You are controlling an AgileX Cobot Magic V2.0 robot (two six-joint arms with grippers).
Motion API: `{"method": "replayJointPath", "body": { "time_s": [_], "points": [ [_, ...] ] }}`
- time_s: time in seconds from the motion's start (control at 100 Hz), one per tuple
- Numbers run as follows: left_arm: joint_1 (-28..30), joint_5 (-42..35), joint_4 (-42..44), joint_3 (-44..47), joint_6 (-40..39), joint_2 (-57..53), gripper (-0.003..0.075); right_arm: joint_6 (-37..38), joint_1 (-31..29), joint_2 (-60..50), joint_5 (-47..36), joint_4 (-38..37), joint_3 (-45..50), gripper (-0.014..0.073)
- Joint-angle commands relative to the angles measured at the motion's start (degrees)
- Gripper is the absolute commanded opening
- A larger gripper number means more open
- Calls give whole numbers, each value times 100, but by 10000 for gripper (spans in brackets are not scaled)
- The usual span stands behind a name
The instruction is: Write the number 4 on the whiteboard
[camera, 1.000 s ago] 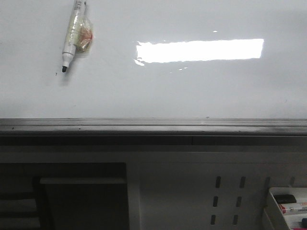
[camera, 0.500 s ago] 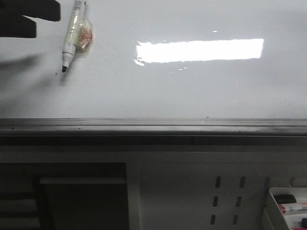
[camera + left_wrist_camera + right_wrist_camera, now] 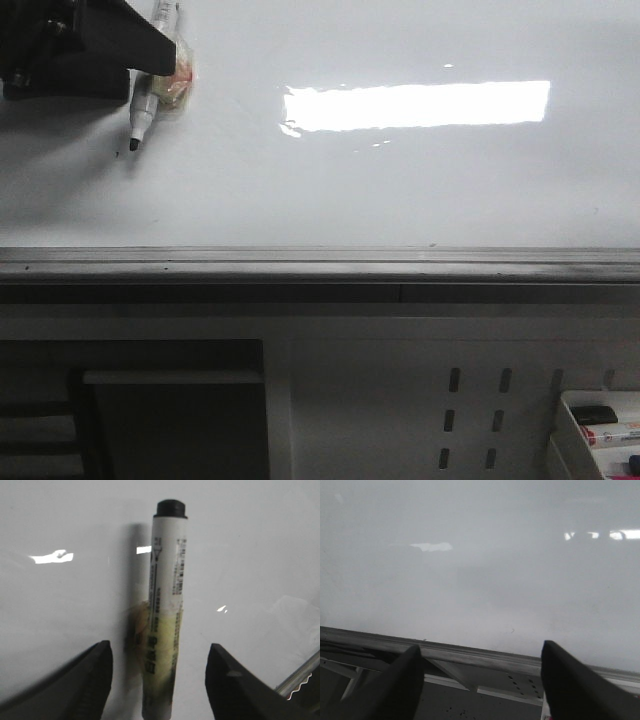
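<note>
Left pincer (image 3: 159, 680) spread wide around the marker (image 3: 165, 610) lying on the whiteboard (image 3: 400, 190), not gripping yet. Right pincer (image 3: 480, 680) looks released too, though it's blurry. No 4 drawn.

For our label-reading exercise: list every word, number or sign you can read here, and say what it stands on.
Marker: lines of small print and a small triangle sign along the barrel, too blurred to read.
Whiteboard: nothing written, no 4 yet.
Markers in the tray: labels too small to read.
</note>
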Motion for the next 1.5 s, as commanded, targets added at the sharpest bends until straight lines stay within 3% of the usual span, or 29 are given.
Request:
{"method": "replayJointPath", "body": {
  "time_s": [0.0, 0.11, 0.23, 0.45, 0.72, 0.85, 0.98, 1.14, 1.28, 1.49],
  "points": [
    [-43, 137, -251, -199, 71, -54, 381, -97, 22, 25, -293, 140, -202, 448],
    [-43, 137, -251, -199, 73, 29, 346, -97, 22, 25, -293, 140, -202, 448],
    [-43, 137, -251, -199, 85, 29, 258, -97, 22, 25, -293, 140, -202, 448],
    [-43, 247, -220, -199, 214, 29, -23, -97, 22, 25, -269, 140, -202, 448],
    [-43, 750, 590, -199, 217, -240, -20, -310, 22, 25, 19, 286, -213, 448],
    [-151, 1126, 1382, -199, 217, -575, -21, -1326, 60, 243, 467, 1433, -300, 448],
    [-707, 1114, 2291, -199, 179, -953, -21, -2431, 60, 693, 1255, 2806, -503, 448],
    [-1599, 516, 3218, -199, -205, -1186, -21, -3071, 60, 1307, 2261, 3728, -913, 448],
    [-2276, 8, 3745, -199, -438, -1195, -21, -3084, 71, 1740, 2924, 3745, -1379, 448],
    [-3008, -813, 3865, -199, -547, -1121, -21, -3031, 135, 2227, 3563, 3602, -1902, 448]
  ]
}}
